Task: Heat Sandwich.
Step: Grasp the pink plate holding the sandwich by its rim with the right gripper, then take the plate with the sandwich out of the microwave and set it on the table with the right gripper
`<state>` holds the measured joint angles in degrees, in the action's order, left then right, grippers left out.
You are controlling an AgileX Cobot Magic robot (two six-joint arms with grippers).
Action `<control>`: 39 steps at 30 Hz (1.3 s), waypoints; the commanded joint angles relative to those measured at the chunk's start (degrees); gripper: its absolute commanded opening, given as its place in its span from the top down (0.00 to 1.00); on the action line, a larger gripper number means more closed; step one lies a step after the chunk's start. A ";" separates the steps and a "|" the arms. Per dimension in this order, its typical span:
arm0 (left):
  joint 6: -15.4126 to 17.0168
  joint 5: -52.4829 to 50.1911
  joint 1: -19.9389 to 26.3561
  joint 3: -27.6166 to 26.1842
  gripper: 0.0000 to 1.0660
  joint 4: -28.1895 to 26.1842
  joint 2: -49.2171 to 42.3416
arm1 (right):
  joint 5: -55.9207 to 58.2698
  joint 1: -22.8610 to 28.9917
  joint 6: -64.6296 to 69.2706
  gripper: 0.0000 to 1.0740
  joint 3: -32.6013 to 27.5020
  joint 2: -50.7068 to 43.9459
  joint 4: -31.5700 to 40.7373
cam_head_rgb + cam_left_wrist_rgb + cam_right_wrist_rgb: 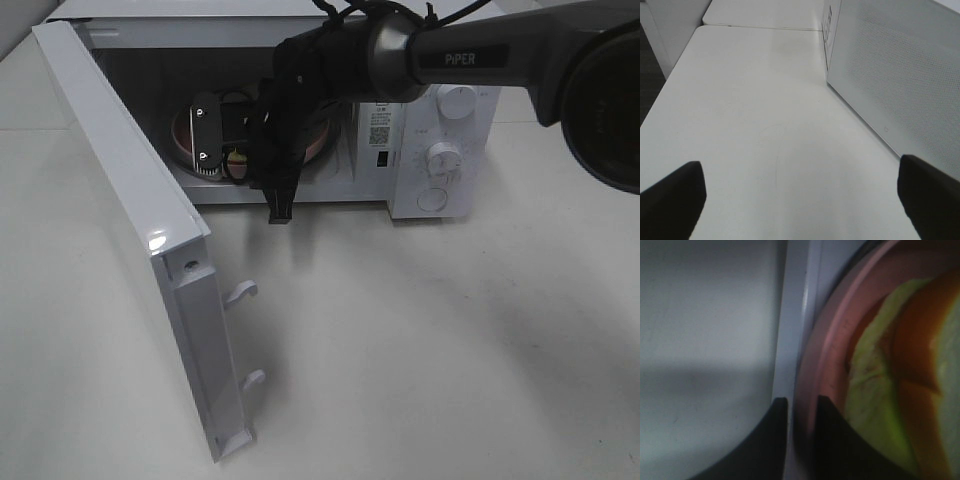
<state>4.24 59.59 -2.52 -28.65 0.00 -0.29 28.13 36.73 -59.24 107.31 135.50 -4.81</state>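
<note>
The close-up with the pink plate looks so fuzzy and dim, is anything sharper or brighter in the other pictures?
Right wrist view: blurred and dim, the pink plate and sandwich too close to focus. Exterior high view: sharp, with a glare spot on the microwave door. Left wrist view: bright, evenly lit table.

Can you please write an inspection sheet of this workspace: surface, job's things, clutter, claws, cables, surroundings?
Surface: white table, bare where it shows.
Job's things: sandwich on pink plate inside microwave; door swung open.
Clutter: nothing seen.
Claws: right claw nearly closed on the plate's rim; left claw open, empty, over the table beside the microwave.
Cables: black cables on the right arm.
Surroundings: a second table behind.
</note>
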 commanded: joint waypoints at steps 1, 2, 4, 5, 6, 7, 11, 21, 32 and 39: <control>-0.29 -0.23 0.11 0.17 0.08 -0.52 -1.26 | 1.26 -0.46 1.55 1.00 0.11 0.06 0.52; -0.29 -0.23 0.11 0.17 0.08 -0.52 -1.26 | 1.26 -0.46 1.55 1.00 0.11 0.06 0.52; -0.29 -0.23 0.11 0.17 0.08 -0.52 -1.26 | 1.20 -0.80 1.55 1.00 0.11 0.06 0.52; -0.29 -0.23 0.11 0.17 0.08 -0.52 -1.26 | 1.20 -0.80 1.55 1.00 0.11 0.06 0.46; -0.29 -0.23 0.11 0.17 0.08 -0.52 -1.26 | 1.20 -0.80 1.55 1.00 0.11 0.06 0.46; -0.29 -0.23 0.11 0.17 0.08 -0.52 -1.26 | 1.20 -0.80 1.55 1.00 0.11 0.06 0.46; -0.29 -0.23 0.11 0.17 0.08 -0.52 -1.26 | 1.15 -0.80 1.15 1.00 0.11 0.06 0.46; -0.29 -0.23 0.11 0.17 0.08 -0.52 -1.26 | 1.66 -0.80 -1.72 1.00 0.11 -0.46 0.69; -0.40 -0.23 0.11 0.17 0.08 -0.52 -1.26 | 7.05 -0.80 -12.32 1.00 0.00 -3.84 2.75; -0.40 -0.23 0.11 0.17 0.08 -0.52 -1.26 | 6.36 -0.69 -21.72 1.00 -3.72 -7.16 7.16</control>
<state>4.07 59.59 -2.52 -28.65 0.00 -0.29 36.33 36.04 -76.66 105.48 130.75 1.15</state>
